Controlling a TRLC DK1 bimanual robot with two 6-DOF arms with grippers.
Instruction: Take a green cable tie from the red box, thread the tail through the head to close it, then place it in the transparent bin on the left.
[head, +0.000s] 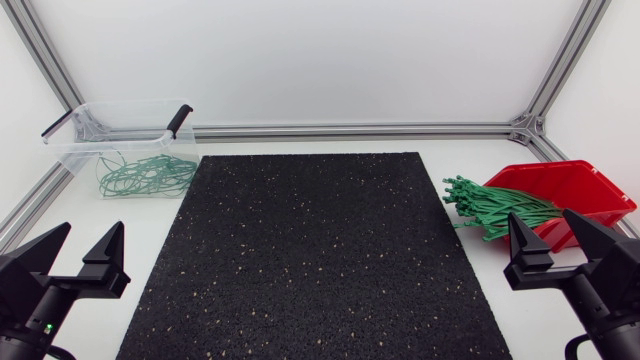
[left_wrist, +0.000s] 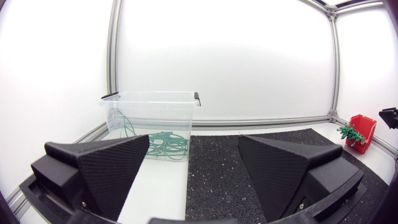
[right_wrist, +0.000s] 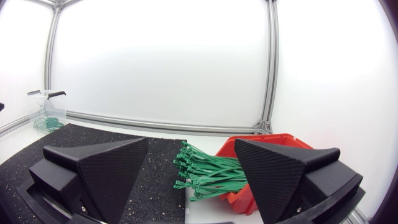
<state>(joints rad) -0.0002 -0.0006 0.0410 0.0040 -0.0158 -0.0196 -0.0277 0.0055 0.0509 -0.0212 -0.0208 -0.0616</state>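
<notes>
A red box (head: 575, 190) stands at the table's right side, tipped toward the mat, with a bundle of green cable ties (head: 495, 207) sticking out of its open front. In the right wrist view the red box (right_wrist: 267, 148) and the cable ties (right_wrist: 205, 171) lie just ahead of my right gripper (right_wrist: 189, 165), which is open and empty. The transparent bin (head: 125, 140) stands at the far left and holds several closed green ties (head: 145, 175). My left gripper (head: 82, 250) rests near the front left, open and empty. The bin (left_wrist: 152, 121) lies ahead of it in the left wrist view.
A black speckled mat (head: 310, 260) covers the middle of the table between both arms. Aluminium frame rails (head: 350, 130) run along the back edge and the sides. My right gripper (head: 555, 245) sits at the front right, close to the red box.
</notes>
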